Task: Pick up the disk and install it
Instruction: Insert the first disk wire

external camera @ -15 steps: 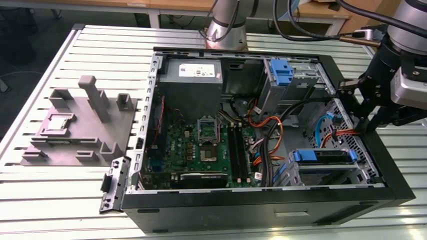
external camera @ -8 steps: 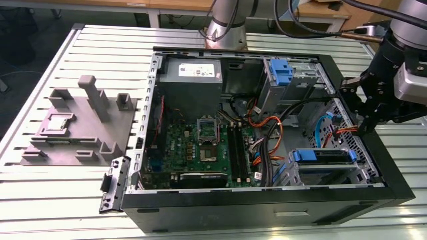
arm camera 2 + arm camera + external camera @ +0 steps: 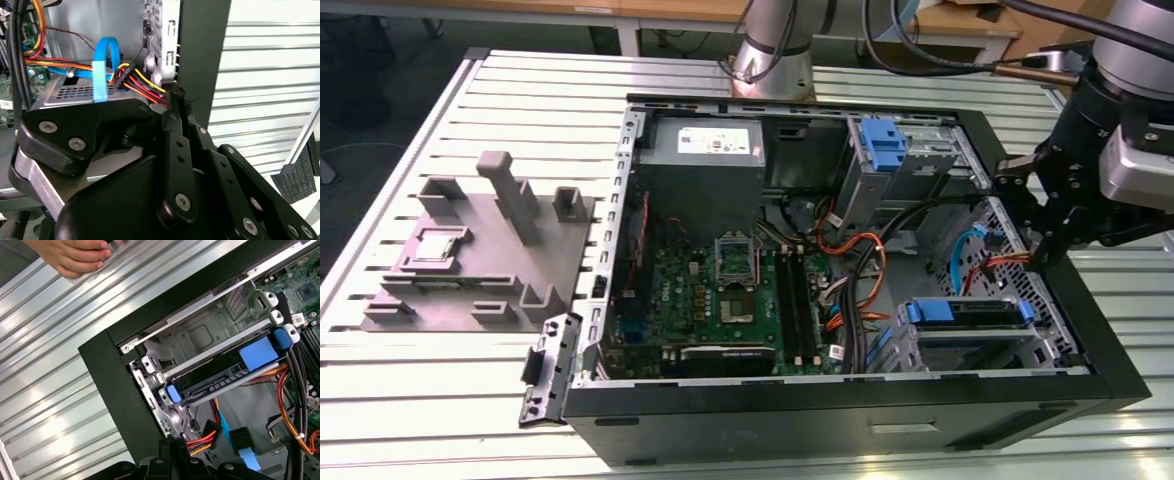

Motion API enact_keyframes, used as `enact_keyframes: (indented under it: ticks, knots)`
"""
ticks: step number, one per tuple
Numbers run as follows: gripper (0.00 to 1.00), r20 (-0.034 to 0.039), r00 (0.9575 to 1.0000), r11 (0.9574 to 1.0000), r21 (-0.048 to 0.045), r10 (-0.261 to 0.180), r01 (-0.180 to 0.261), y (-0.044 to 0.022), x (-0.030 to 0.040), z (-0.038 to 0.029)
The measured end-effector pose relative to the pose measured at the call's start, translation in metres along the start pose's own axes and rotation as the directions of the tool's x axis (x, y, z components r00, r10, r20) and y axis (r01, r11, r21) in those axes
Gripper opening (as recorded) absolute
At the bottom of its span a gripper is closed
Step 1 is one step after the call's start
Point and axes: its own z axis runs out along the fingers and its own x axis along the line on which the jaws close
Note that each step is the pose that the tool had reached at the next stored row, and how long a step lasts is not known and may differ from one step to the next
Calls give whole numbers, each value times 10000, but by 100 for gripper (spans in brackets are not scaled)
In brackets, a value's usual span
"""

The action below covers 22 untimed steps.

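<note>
The disk (image 3: 969,312) sits in the drive cage at the near right corner of the open computer case (image 3: 854,420), blue rails on its ends. The first wrist view shows the disk (image 3: 220,377) edge-on between its blue rails, inside the metal cage. My gripper (image 3: 1047,262) hangs over the case's wall on the exterior view's right, just behind that cage, shut with power cables in it. Its black fingertips (image 3: 176,102) grip the bundle of red, yellow and orange power cables (image 3: 140,82). Beside the cage my gripper (image 3: 170,442) points down.
A person's hand (image 3: 75,257) rests on the slatted table (image 3: 427,400) beside the case. A grey plastic fixture (image 3: 474,250) stands on the exterior view's left. Inside the case are a power-supply box (image 3: 700,150), the motherboard (image 3: 734,300) and a blue latch piece (image 3: 883,145).
</note>
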Motion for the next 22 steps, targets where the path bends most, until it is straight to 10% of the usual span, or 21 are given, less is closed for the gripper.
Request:
enact_keyframes:
  ticks: [7, 18, 22]
  knots:
    - [17, -44, 9972, 9971, -153, 746, -746, 9, -16, -3]
    - [17, -201, 9662, 9648, -516, 2571, -2578, 13, -25, -2]
    - [17, -203, 9654, 9640, -521, 2599, -2606, 22, -39, -5]
